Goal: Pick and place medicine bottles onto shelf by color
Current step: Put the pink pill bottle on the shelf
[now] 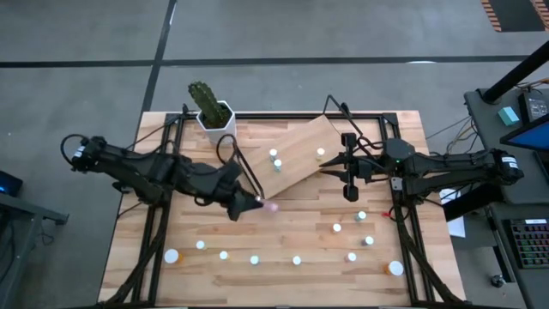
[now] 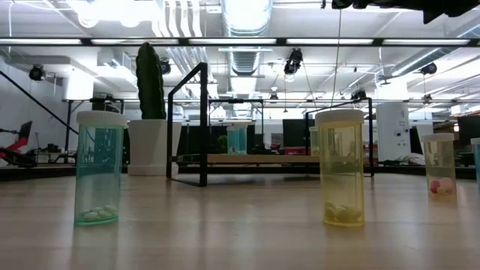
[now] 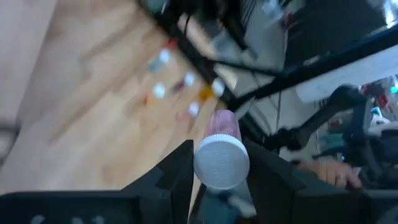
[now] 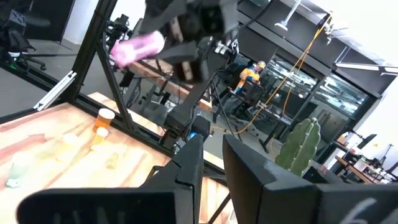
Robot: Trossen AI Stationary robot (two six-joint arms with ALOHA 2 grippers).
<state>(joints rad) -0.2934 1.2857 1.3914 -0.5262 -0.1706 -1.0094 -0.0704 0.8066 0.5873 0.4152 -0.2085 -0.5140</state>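
The left gripper hangs over the middle of the counter, just off the shelf's near edge, pinching a pink bottle by its white cap, which points toward the wrist. The shelf sits tilted toward the counter's far edge, three bottles on its board, beside the cactus pot. The right gripper hovers by the shelf's right end, fingers nearly together around nothing. More bottles dot the counter's near edge
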